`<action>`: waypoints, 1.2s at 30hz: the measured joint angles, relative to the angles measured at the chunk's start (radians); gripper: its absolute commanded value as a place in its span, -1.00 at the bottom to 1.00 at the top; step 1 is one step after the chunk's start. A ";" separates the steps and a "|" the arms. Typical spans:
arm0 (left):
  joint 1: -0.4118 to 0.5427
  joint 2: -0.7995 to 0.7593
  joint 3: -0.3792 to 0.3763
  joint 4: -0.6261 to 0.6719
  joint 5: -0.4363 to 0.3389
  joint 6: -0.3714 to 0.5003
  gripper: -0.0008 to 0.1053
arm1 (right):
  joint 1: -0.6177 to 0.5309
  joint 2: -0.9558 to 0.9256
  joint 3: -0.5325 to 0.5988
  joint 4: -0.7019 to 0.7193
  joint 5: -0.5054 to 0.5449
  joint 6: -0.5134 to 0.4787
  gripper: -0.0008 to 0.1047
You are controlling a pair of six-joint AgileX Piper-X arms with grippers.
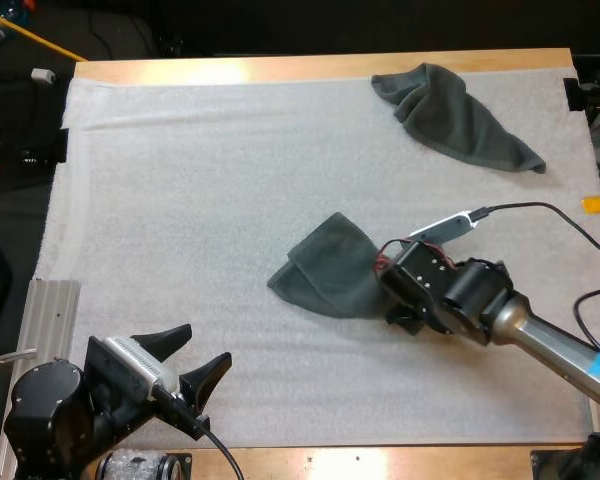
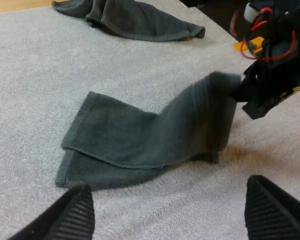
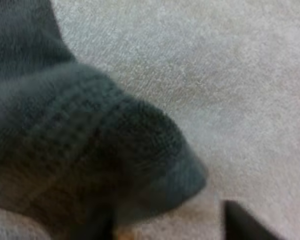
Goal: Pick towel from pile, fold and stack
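A dark grey-green towel [image 1: 325, 270] lies partly folded in the middle of the white mat. My right gripper [image 1: 388, 283] is open at its right edge. From the left wrist view, that edge of the towel [image 2: 140, 135] is lifted off the mat up to the right gripper [image 2: 240, 92]. The loose towel [image 3: 80, 140] bulges close over the right arm's fingers [image 3: 245, 222]. A second, crumpled towel [image 1: 460, 115] rests at the far right of the mat, and this towel [image 2: 135, 17] lies beyond the first. My left gripper [image 1: 195, 365] is open near the front edge, its fingers [image 2: 65, 215] wide apart and short of the towel.
The white mat [image 1: 180, 200] covers most of the wooden table [image 1: 280, 68]. A grey metal rail [image 1: 50, 320] runs along the mat's left side near my left arm.
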State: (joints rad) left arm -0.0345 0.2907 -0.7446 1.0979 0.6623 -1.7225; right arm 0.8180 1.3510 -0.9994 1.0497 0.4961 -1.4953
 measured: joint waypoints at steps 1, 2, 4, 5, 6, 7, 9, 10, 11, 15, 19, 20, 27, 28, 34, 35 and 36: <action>0.000 0.000 0.000 0.000 0.000 0.000 0.18 | 0.000 -0.014 0.000 0.006 0.001 0.000 0.48; 0.000 0.000 0.000 0.000 0.000 0.000 0.18 | 0.000 -0.029 0.000 0.010 0.001 0.000 0.42; 0.000 0.000 0.000 0.000 0.000 0.000 0.18 | 0.000 -0.070 0.000 0.018 0.004 0.000 0.30; 0.000 0.000 0.000 0.000 0.000 0.000 0.18 | 0.000 -0.092 0.000 0.023 0.004 0.000 0.24; 0.000 0.000 0.000 0.000 0.000 0.000 0.18 | 0.000 -0.112 0.000 0.026 0.002 -0.003 0.19; 0.000 0.000 0.000 0.000 0.000 0.000 0.18 | 0.000 -0.135 0.000 0.028 -0.014 -0.010 0.17; 0.000 0.000 0.000 0.000 0.000 0.000 0.18 | 0.000 -0.183 0.000 0.032 -0.057 -0.013 0.13; 0.000 0.000 0.000 0.000 0.000 0.000 0.18 | 0.000 -0.203 0.000 0.032 -0.080 -0.012 0.13; 0.000 0.000 0.000 0.000 0.000 0.000 0.18 | 0.000 -0.221 0.000 0.032 -0.102 -0.012 0.13; 0.000 0.000 0.000 0.000 0.000 0.000 0.18 | 0.000 -0.279 0.007 0.032 -0.134 0.015 0.13; 0.000 0.000 0.000 0.000 0.000 0.000 0.18 | 0.000 -0.301 0.046 0.030 -0.185 0.085 0.13; 0.000 0.000 0.000 0.000 0.000 0.000 0.18 | 0.000 -0.301 0.060 0.024 -0.206 0.103 0.13; 0.000 0.000 0.000 0.029 0.000 0.000 0.18 | 0.000 -0.301 0.219 -0.154 -0.269 0.191 0.13; 0.000 0.000 0.000 0.039 0.000 0.000 0.18 | -0.006 -0.301 0.239 -0.176 -0.271 0.202 0.13; 0.000 0.000 0.000 0.068 0.000 0.000 0.18 | -0.110 -0.301 0.340 -0.332 -0.394 0.275 0.13; 0.000 0.000 0.000 0.067 0.000 0.000 0.18 | -0.130 -0.301 0.353 -0.367 -0.432 0.281 0.13; 0.000 0.000 0.000 0.067 0.000 0.000 0.18 | -0.144 -0.301 0.365 -0.400 -0.472 0.283 0.13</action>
State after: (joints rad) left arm -0.0345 0.2907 -0.7446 1.1653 0.6623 -1.7225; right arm 0.6742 1.0501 -0.6342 0.6498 0.0242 -1.2121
